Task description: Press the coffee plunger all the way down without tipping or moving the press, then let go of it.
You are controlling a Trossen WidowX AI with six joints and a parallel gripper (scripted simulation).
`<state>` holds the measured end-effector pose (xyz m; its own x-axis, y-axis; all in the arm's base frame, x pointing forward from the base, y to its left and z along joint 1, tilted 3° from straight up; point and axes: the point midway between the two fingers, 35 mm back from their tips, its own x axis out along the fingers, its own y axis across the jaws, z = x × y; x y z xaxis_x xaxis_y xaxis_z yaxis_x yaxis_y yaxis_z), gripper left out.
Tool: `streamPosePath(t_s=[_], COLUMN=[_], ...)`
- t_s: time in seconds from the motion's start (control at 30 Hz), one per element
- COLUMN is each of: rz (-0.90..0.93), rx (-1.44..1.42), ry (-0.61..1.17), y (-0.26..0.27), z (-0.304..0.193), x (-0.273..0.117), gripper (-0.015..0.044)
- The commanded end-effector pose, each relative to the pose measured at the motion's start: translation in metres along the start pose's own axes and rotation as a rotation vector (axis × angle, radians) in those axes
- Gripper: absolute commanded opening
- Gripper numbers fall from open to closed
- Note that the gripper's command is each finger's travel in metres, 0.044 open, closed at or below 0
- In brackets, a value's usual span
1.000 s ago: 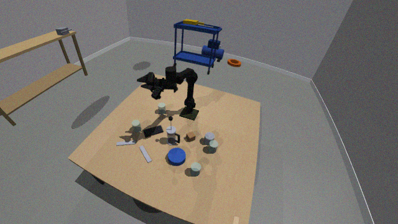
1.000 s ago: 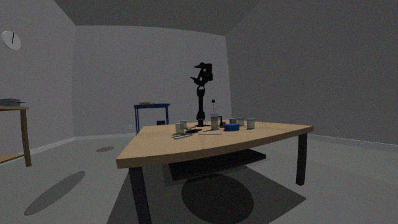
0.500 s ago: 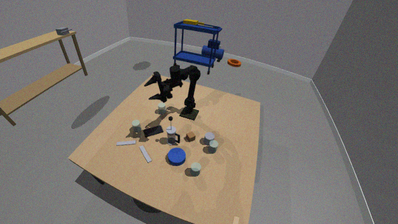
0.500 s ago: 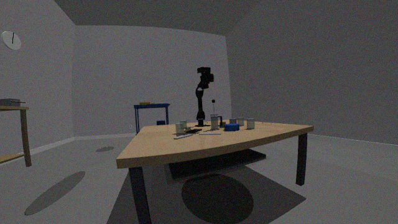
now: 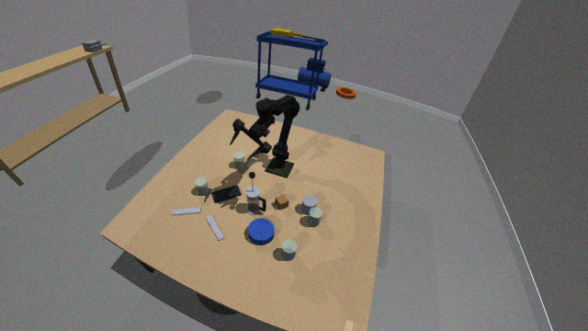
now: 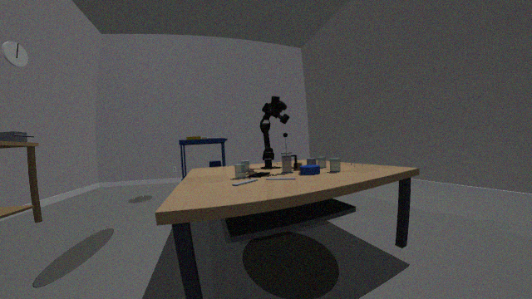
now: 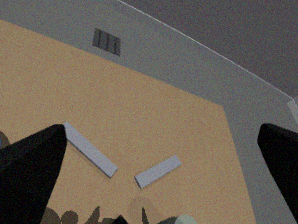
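Gripper (image 5: 250, 141) fingers are spread wide and hold nothing, ready to straddle the plunger knob (image 5: 252, 175). I hover well apart from the coffee press (image 5: 254, 199), its plunger unpressed.
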<state>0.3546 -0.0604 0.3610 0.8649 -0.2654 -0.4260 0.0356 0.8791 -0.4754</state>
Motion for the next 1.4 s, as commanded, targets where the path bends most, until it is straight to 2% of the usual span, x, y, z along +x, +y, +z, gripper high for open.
streamPosePath(t_s=[0.0,0.33,0.63,1.37], rz=[0.278,0.283,0.285,0.284], rx=[0.447,0.445,0.444,0.444], ry=[0.038,0.036,0.036,0.033], y=[0.052,0.083,0.083,0.093], z=[-0.027,-0.072,-0.07,-0.07], x=[-0.028,-0.004,-0.004,0.028], gripper=[0.044,0.044,0.044,0.044])
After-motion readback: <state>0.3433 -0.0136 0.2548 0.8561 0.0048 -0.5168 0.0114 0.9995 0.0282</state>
